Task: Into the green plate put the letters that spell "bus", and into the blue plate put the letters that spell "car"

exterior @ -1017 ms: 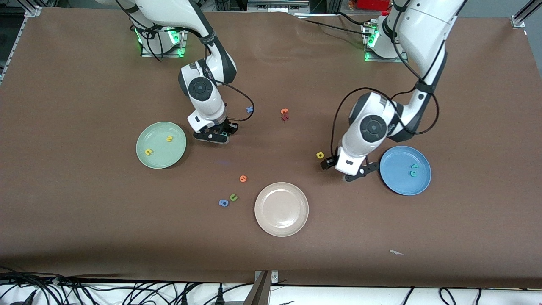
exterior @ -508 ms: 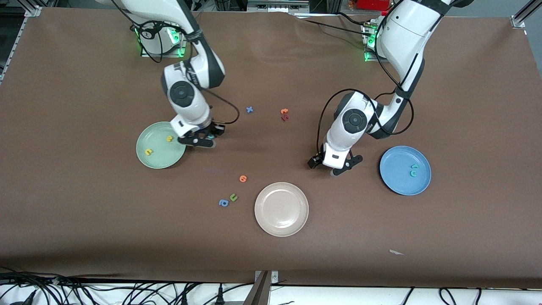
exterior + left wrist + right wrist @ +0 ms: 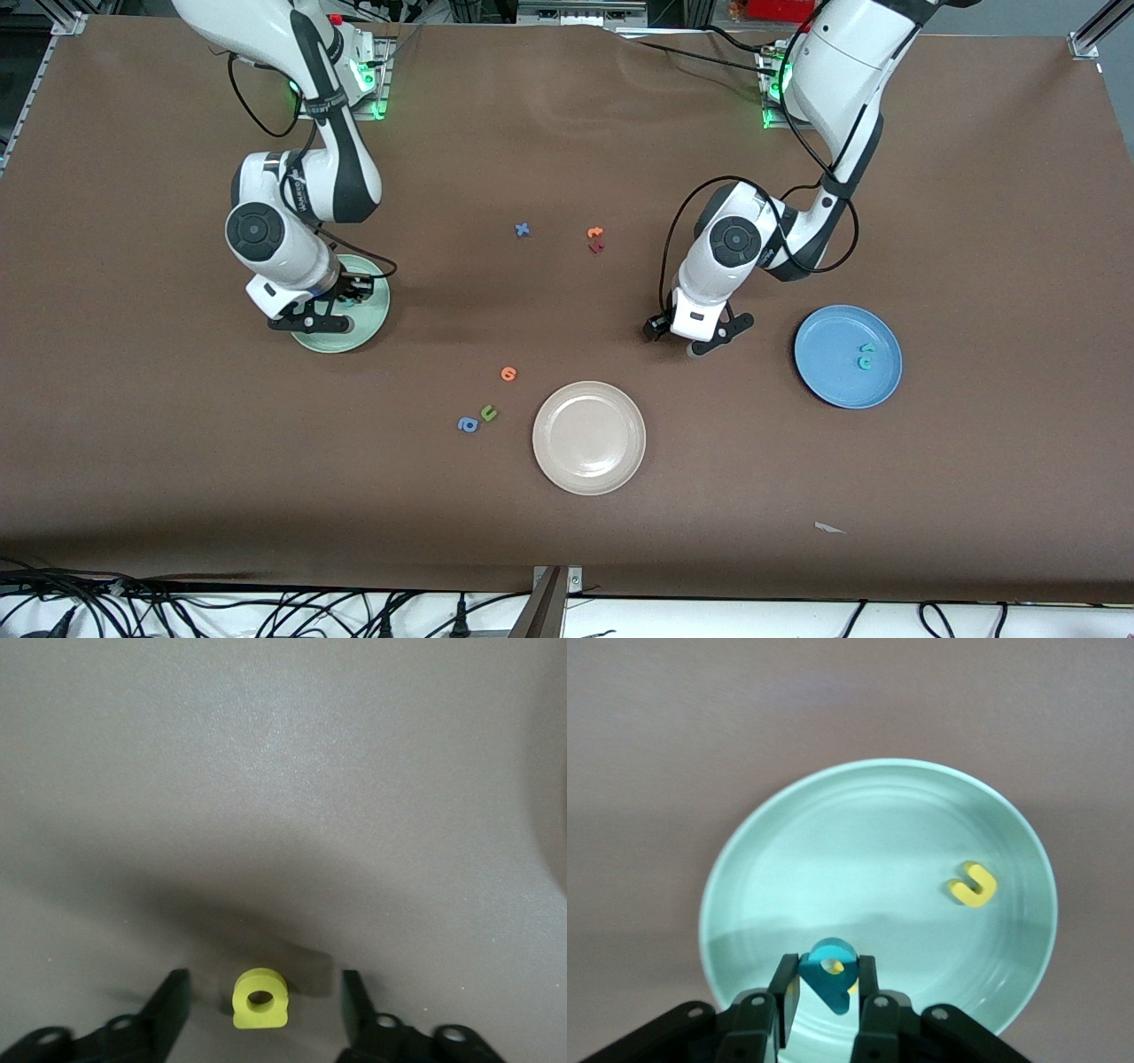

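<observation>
Two steps run together. Right gripper: over the green plate, fingers clamped on the teal "b"; the yellow "u" lies in the plate, and a glimpse of yellow under the "b" may be the "s", though that cannot be told for certain. Judged step: delivery of the last "bus" letter; the next move calls for parting the fingers so the "b" drops inside the rim, clear of the letters already there. Left gripper: low on the bare table, between the cream plate and the blue plate, fingers apart on either side of the yellow "a", not yet touching it. Judged step: pick-up of the last "car" letter; next it needs a centred squeeze on this small foam piece, then a lift across to the blue plate, where two teal letters, presumably "c" and "r", already lie. Spare letters rest elsewhere on the table, untouched.
</observation>
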You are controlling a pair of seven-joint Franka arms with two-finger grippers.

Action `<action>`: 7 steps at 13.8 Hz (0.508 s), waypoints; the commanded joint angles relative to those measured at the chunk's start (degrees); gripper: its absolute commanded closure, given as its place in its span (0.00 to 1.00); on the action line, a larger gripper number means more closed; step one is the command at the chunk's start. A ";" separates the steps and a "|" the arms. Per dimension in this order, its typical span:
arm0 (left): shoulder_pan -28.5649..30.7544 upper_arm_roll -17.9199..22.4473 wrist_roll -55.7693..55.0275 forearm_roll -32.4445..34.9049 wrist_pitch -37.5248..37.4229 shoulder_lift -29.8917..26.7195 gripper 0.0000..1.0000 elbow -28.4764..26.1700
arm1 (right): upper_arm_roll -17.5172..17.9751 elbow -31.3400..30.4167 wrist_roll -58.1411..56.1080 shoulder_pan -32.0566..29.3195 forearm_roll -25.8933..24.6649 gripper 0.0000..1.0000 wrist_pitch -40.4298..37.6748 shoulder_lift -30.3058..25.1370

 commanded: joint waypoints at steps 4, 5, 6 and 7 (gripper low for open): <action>-1.40 0.65 -0.49 -1.05 0.68 -1.58 0.38 -2.04 | -0.68 0.21 -2.61 -2.66 0.37 0.12 0.75 3.16; -1.40 0.74 -0.49 -0.96 0.68 -1.49 0.40 -2.04 | -0.68 0.21 -2.10 -2.58 0.72 0.00 0.31 2.82; -1.40 0.74 -0.49 -0.96 0.68 -1.31 0.45 -2.04 | -0.68 0.21 -2.00 -2.32 0.82 0.00 -0.04 2.12; -1.48 0.83 -0.49 -0.96 0.68 -1.31 0.48 -2.04 | -0.68 0.30 -2.18 -2.31 0.82 0.00 -0.22 0.98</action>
